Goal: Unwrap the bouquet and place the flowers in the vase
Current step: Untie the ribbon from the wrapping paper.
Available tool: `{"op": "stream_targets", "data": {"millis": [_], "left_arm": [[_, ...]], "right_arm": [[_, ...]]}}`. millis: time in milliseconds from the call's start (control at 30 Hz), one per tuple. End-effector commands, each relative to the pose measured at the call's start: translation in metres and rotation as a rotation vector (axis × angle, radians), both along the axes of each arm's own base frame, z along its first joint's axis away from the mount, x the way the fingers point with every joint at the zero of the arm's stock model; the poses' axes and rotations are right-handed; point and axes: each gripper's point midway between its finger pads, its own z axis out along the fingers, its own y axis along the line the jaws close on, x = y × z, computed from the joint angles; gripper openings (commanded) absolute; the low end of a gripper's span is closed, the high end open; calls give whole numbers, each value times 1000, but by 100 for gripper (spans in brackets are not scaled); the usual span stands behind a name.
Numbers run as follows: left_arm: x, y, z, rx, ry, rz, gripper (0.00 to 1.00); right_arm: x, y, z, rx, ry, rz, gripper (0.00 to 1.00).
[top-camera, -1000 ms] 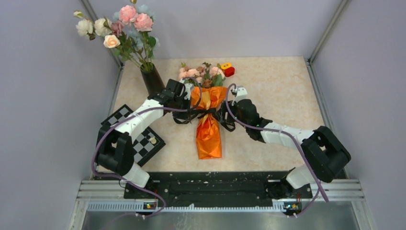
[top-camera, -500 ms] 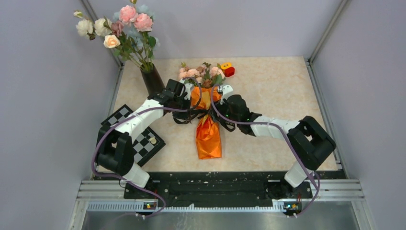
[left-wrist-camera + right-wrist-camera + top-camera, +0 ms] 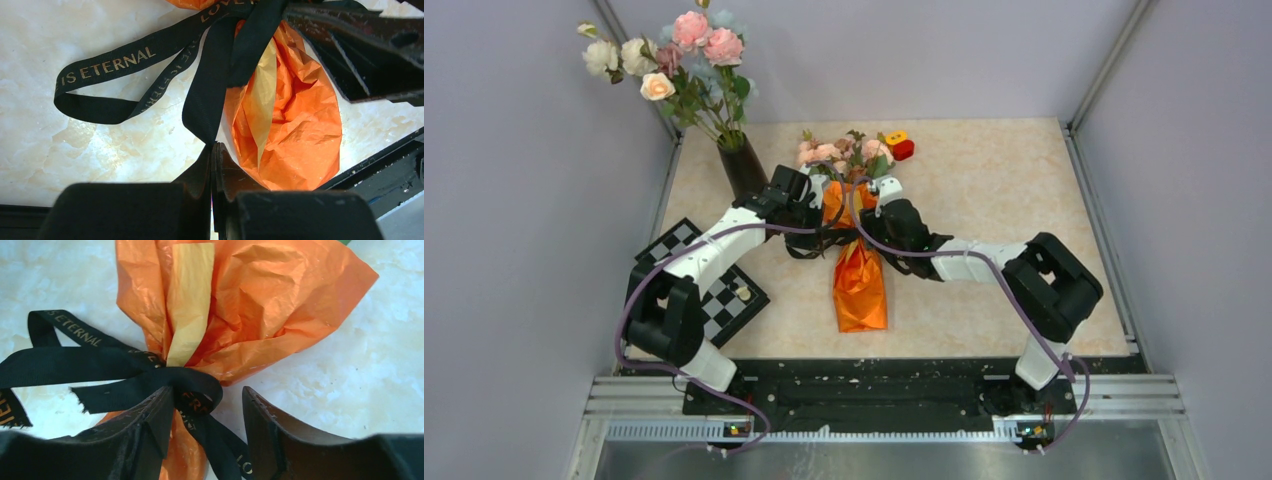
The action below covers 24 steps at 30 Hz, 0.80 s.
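Right gripper (image 3: 206, 396) is moving in, spread astride the ribbon (image 3: 100, 362) knot; left gripper (image 3: 214, 150) is pinching its tail; untying, pull apart next.

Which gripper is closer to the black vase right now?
Left. The left gripper sits just beside the vase, pinching the ribbon of the bouquet; the right gripper is farther away, across the bouquet.

A beige, marble-patterned desk (image 3: 1004, 190) sits between plain grey walls. At its far left corner a tall bunch of white, peach and pink flowers (image 3: 679, 60) rises above the desk on leafy green stems. Near the middle of the far edge lie a small yellow piece (image 3: 896, 137) and a red piece (image 3: 904, 150), touching. A black-and-white checkerboard (image 3: 722, 310) lies turned at an angle by the near left corner, with a small pale object (image 3: 742, 292) on it.
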Motion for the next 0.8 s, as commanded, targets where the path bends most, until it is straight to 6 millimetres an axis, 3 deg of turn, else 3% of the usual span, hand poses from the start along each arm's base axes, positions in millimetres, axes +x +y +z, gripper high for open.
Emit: {"op": "stream_targets", "data": {"millis": [0,100,267,433,600,767], "left_arm": [[4,-3,10,-22,-35,-13,0],[4,-2,9,-20,-31,-12,0],[4,-3,8,-23,-24,-14,0],[3,-4,6,-25,-16,-16,0],[3,-4,6,-22,-15,-14,0],[3,-3,6,-22,-18,-12,0]], "right_arm": [[13,4,18,22,-70,-60,49],[13,0,22,50,-78,-92,37],[10,-19,29,95,-84,-192,28],[8,-39,17,99,-47,-290,19],[0,-59,-1,194,48,-349,18],[-12,-68,-3,259,98,-330,23]]}}
